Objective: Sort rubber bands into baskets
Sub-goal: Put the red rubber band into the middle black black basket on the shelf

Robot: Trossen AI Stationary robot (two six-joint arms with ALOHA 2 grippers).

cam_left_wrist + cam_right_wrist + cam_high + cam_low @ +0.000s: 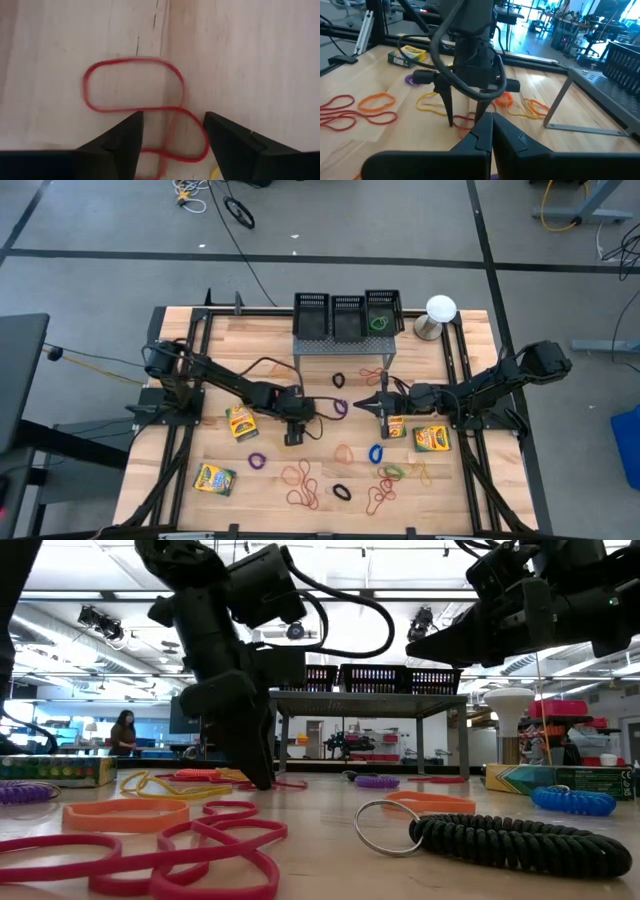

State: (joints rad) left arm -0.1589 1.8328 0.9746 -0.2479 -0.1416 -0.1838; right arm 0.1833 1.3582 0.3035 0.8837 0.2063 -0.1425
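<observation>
Sorting barely begun: green band (378,323) in basket (383,313) at 12 o'clock; most rubber bands (305,485) loose toward 6. My left gripper (172,131) spread over red band (134,84); right gripper (491,131) shut, empty.

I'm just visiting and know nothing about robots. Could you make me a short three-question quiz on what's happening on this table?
1. True or false: the left hand is open over a red rubber band.
2. How many baskets sit on the grey stand?
3. Which basket holds a green band: a) left, b) middle, c) right, as seen from above?

Key: 1 true; 2 three; 3 c.
</observation>
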